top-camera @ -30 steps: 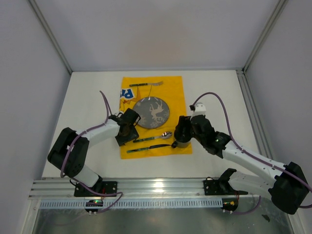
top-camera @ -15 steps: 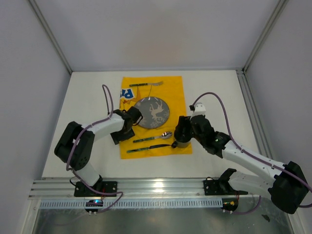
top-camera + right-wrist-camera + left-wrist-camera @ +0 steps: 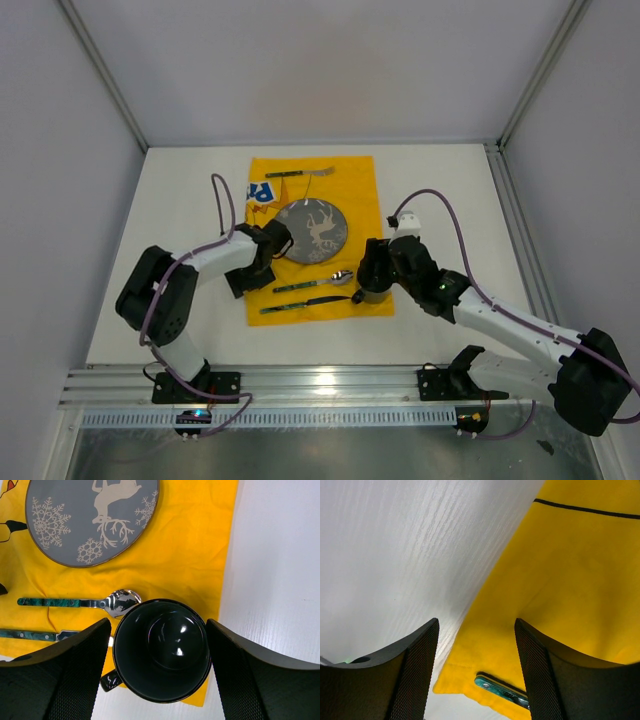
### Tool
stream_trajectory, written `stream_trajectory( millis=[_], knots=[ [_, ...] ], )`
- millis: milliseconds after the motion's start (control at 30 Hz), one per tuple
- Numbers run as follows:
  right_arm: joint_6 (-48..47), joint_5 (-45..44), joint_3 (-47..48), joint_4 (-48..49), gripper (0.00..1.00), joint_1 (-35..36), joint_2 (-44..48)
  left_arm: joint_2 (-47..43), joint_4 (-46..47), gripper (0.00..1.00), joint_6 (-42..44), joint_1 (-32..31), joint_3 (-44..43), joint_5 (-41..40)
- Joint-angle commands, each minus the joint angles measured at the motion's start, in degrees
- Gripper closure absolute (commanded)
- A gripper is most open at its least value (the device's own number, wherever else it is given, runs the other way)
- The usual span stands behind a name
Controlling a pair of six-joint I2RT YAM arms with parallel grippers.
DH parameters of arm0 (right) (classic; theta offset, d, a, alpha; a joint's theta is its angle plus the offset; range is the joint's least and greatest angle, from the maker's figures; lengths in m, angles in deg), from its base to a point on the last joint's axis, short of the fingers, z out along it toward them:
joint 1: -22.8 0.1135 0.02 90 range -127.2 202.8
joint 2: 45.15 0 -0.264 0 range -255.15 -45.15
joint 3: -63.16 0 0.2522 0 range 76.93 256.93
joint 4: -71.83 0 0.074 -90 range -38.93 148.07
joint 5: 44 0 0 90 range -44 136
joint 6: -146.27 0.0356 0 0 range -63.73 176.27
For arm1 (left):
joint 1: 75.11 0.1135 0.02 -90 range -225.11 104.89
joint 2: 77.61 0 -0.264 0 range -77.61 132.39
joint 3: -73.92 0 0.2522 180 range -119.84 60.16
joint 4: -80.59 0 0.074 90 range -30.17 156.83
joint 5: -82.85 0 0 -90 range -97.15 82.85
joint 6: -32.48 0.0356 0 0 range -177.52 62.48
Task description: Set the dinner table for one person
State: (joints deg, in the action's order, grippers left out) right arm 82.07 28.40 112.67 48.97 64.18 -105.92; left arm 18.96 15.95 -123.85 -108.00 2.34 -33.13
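- The dinner table [image 3: 440, 190] is recorded as the white top filling the cell floor from the arm bases out to 12 o'clock; a yellow cloth [image 3: 362, 190] lies on its middle
- On the cloth a plate [image 3: 312, 230] is set, with a fork [image 3: 300, 173] at its 12 o'clock, a spoon [image 3: 315, 283] and a knife [image 3: 300, 304] at its 6 o'clock, and a mug [image 3: 165, 650] at its 5 o'clock on the cloth's corner
- Change noted over the last second: the left arm has been folded in and the left gripper [image 3: 475, 630] drawn slightly towards 9 o'clock, to the cloth's edge; its jaws are spread and nothing is held
- The right gripper [image 3: 157, 627] is unchanged, its jaws wide on either side of the mug; whether the pads press the wall cannot be told
- Judgement: the left arm's item is taken as released, and the setting looks close to complete, the mug being the last item attended to
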Motion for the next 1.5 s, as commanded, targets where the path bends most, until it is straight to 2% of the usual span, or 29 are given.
stream_trajectory(
  millis=[0,167,567,1067,1233,1400,1467],
  knots=[
    [-0.58,-1.82,1.43,0.84,0.20,-0.08,0.04,0.98,-4.58,0.36,-2.32,-0.07,-1.59,-2.76],
    [-1.37,-2.08,1.52,0.75,0.20,-0.08,0.04,2.48,-8.45,0.36,-3.63,-0.08,-1.86,-3.12],
    [-2.60,-1.91,2.84,0.40,0.20,-0.08,0.04,-0.42,-7.93,0.36,-6.10,0.01,3.76,-2.41],
    [-1.46,-1.64,0.99,0.40,0.20,-0.08,1.45,-1.21,-10.12,0.36,-6.45,0.10,4.82,-3.55],
    [-0.93,-1.56,0.46,0.67,0.20,-0.08,2.15,-3.23,-9.60,0.35,-7.32,0.19,8.16,-3.03],
    [-1.10,-1.29,0.20,0.58,0.20,-0.08,2.50,-4.02,-10.82,0.35,-7.77,0.19,6.59,-3.46],
    [-1.10,-1.29,-0.15,0.75,0.20,-0.08,2.85,-4.64,-12.49,0.35,-7.24,0.10,3.08,-4.95]
  ],
)
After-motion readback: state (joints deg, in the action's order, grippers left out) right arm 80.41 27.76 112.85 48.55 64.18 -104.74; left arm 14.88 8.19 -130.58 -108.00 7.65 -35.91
